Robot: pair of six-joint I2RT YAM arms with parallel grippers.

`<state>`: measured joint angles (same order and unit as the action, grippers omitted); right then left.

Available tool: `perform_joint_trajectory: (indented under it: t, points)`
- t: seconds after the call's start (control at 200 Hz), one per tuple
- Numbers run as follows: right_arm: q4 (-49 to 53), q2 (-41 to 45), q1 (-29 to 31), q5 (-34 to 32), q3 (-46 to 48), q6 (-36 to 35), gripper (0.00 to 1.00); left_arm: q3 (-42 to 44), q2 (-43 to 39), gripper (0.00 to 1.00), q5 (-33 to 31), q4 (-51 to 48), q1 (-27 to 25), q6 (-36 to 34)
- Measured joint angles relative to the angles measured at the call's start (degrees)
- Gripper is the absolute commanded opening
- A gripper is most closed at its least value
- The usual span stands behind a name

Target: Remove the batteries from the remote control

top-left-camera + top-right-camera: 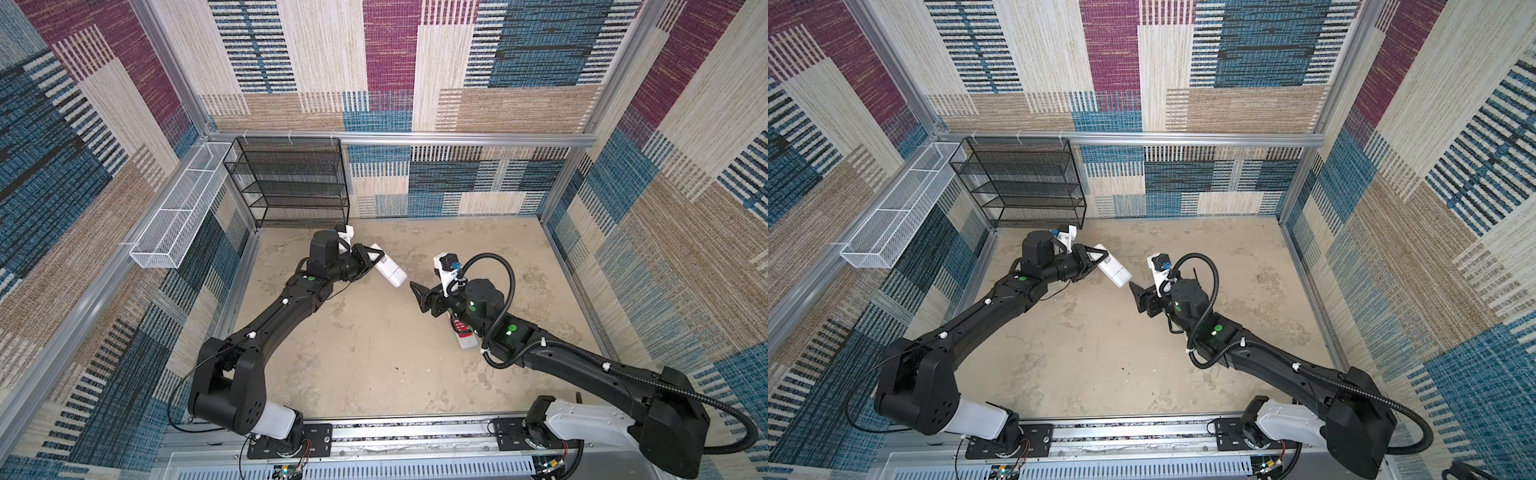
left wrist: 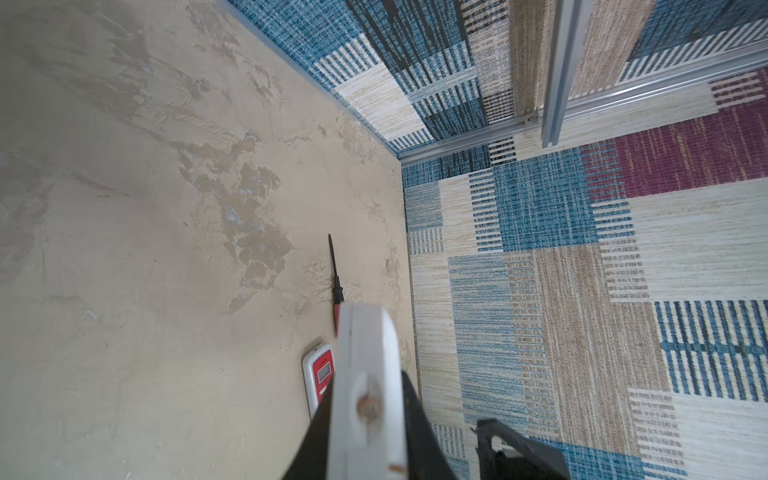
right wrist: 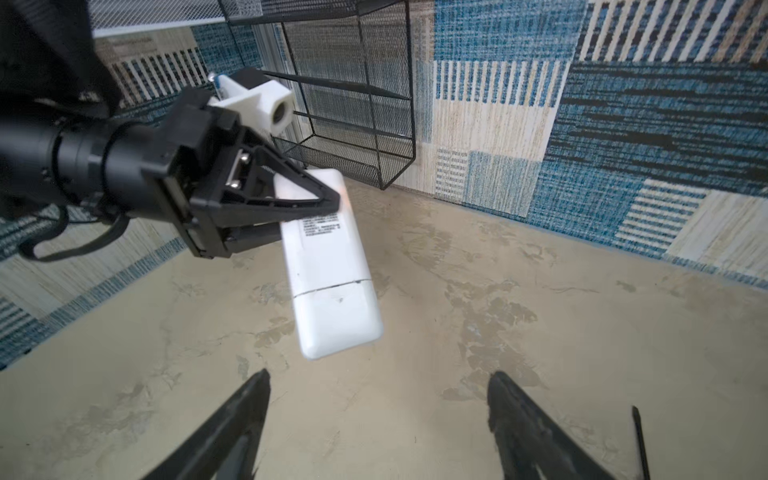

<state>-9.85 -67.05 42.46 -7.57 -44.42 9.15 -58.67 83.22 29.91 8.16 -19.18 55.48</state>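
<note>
Our left arm [image 1: 266,320] reaches from its near-left base toward the far middle, elbow bent, and our left gripper [image 1: 371,261] is clamped on one end of a white remote [image 1: 392,274], holding it in the air. Our right arm [image 1: 582,357] stretches in from the near right, and our right gripper [image 1: 417,297] points left at the remote's free end, jaws spread wide, gripping nothing

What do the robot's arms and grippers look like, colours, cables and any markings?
Both are matte black: the left arm and right arm each have a white base segment and round green stickers. A corrugated black hose runs along the right; a thin black wire hangs by the left. The left gripper and right gripper have triangular black fingers.
</note>
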Motion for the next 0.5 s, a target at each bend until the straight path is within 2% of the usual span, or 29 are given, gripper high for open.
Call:
perform_joint_trajectory:
  t: [0.295,0.501]
  points:
    - [3.1,-4.8,-12.2,21.8,-5.0,17.7,0.83,10.6,-8.0,0.0,-4.9,11.9,-0.1,1.5]
    - [2.2,-9.4,-13.7,33.8,-9.8,25.6,0.81,17.5,-11.8,0.0,-8.8,19.6,-0.1,5.5]
